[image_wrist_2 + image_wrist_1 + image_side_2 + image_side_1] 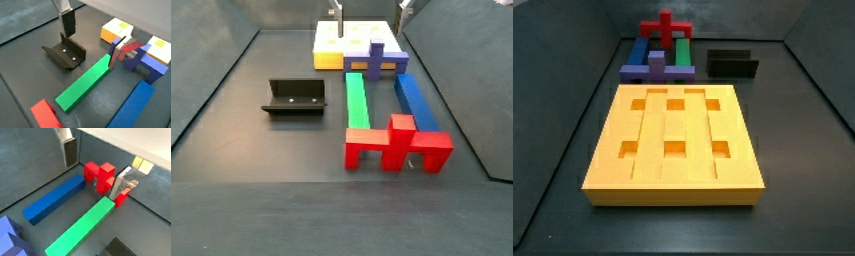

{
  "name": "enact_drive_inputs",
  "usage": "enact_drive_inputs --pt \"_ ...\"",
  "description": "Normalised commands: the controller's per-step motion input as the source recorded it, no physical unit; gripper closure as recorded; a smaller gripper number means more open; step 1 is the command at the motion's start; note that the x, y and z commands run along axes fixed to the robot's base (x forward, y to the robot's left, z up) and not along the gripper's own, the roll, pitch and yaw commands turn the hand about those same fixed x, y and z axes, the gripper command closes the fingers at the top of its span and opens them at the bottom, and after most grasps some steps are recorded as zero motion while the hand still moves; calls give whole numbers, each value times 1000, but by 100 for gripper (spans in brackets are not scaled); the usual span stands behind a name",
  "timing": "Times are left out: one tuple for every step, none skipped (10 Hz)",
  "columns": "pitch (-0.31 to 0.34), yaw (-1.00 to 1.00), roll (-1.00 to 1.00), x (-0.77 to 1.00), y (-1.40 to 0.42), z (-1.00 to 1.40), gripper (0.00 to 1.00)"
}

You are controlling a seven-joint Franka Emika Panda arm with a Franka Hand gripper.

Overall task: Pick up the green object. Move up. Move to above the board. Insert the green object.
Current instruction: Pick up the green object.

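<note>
The green object (357, 100) is a long green bar lying flat on the floor, also seen in both wrist views (80, 228) (83, 82) and in a side view (683, 55). One end points at the red cross-shaped piece (398, 145), the other at the board. The board (680, 140) is a large orange-yellow slab with square holes; it also shows far off in a side view (338, 45). My gripper (372, 8) hangs well above the floor, open wide and empty. In both wrist views (93, 180) (91, 48) one finger shows beside the green bar's end. The gripper is out of sight in a side view.
A blue bar (412, 100) lies parallel beside the green bar. A purple block (378, 58) sits between the bars and the board. The fixture (295, 97) stands on the floor on the green bar's other side. Grey walls enclose the floor.
</note>
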Motion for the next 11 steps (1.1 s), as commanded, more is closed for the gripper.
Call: enact_drive_inputs --pt "0 0 -33 0 -9 0 0" --pt "-7 0 0 -11 0 0 0" --pt "0 -97 0 211 -186 -220 0" --pt "0 -257 -103 774 -143 -791 0" --pt "0 -286 -13 834 -40 -1000 0" --pt "0 -317 3 737 0 -1000 0" --pt "0 -183 14 474 0 -1000 0" --pt "0 0 0 146 0 -1000 0" --pt "0 120 0 86 -197 -1000 0" --pt "0 277 0 0 -229 -1000 0" --pt "-31 229 -11 0 -237 -1000 0"
